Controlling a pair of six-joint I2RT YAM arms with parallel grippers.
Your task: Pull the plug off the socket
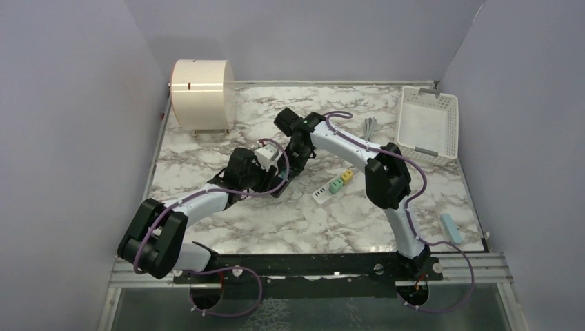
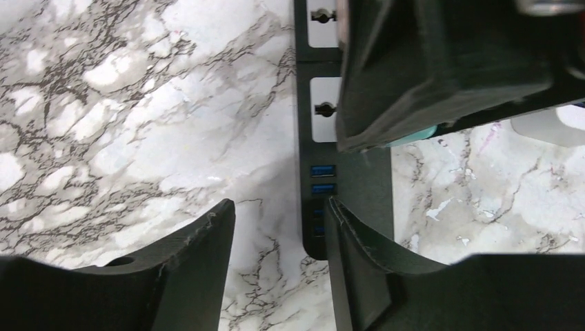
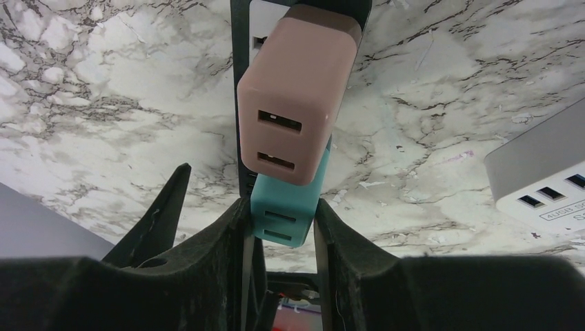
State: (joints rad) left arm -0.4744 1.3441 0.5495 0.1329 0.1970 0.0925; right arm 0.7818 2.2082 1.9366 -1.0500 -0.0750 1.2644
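Observation:
A black power strip [image 3: 241, 148] lies on the marble table. A pink plug [image 3: 296, 96] and a teal plug [image 3: 286, 207] sit in its sockets side by side. My right gripper [image 3: 281, 217] is shut on the teal plug, one finger on each side. In the left wrist view the strip's end [image 2: 345, 200] shows blue USB ports. My left gripper [image 2: 276, 231] is open, its right finger [image 2: 362, 262] lying over that end and its left finger on bare marble. From above both grippers meet mid-table, left [image 1: 274, 181] and right [image 1: 293, 164], hiding most of the strip.
A white USB hub [image 1: 321, 194] with a green plug [image 1: 336, 185] and a yellow plug [image 1: 347, 176] lies to the right. A white basket [image 1: 428, 124] stands back right and a cream drum [image 1: 202, 86] back left. A grey cable [image 1: 369, 127] and a pale blue block [image 1: 452, 227] lie on the right.

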